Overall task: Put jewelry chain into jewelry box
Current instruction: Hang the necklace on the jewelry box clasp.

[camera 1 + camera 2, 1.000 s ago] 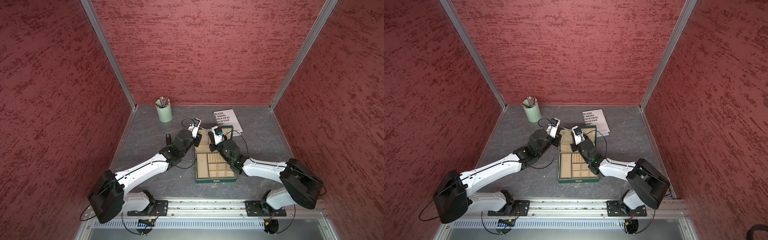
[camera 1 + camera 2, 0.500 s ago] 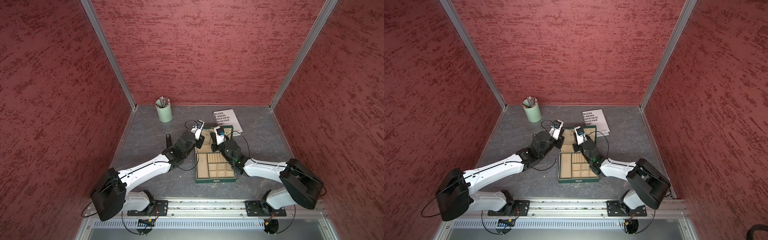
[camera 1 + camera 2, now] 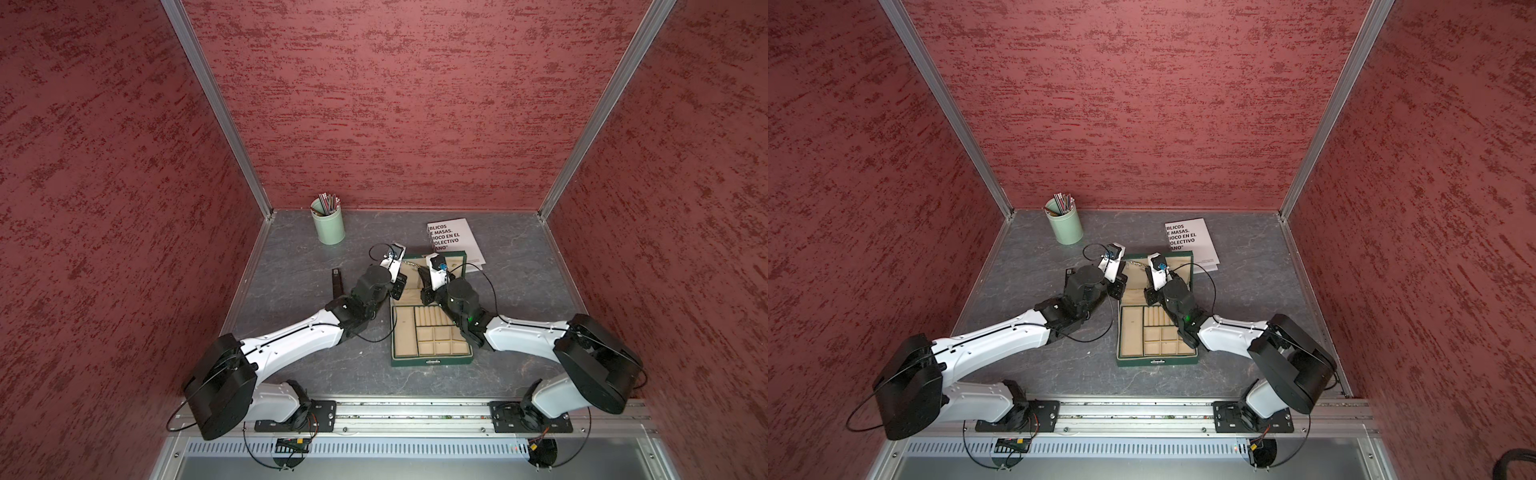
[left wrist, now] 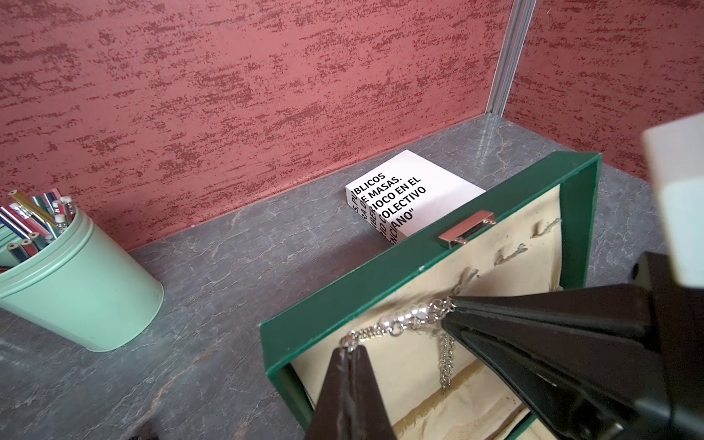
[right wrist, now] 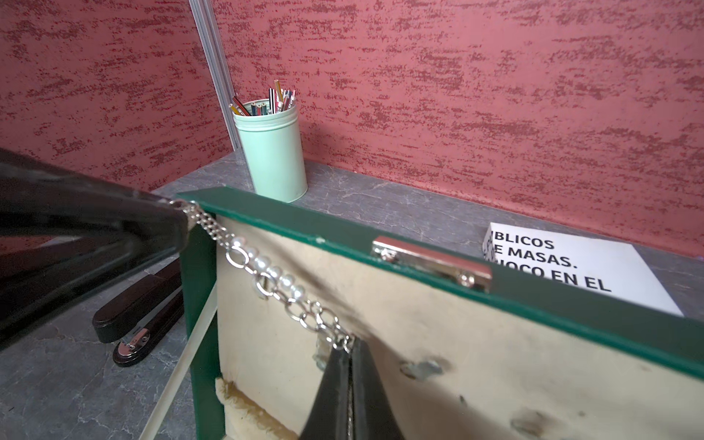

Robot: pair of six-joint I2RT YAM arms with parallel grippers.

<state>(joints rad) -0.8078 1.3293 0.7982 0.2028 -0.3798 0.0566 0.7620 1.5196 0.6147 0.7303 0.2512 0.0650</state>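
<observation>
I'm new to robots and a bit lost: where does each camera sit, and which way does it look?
Top views: high above the robot's base, looking down on the jewelry box; left arm and right arm show whole.
Left wrist: on its arm, facing the back wall; left pincer grips the jewelry chain.
Right wrist: likewise; right pincer grips it too.
Shared: both wrist views show the chain, box lid, pencil cup, book.

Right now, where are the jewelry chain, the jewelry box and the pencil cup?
jewelry chain (image 5: 263, 263): right wrist view, on its pearl section.
jewelry box (image 4: 381, 282): left wrist view, on the green lid rim.
pencil cup (image 5: 272, 160): right wrist view, on its outer wall.
</observation>
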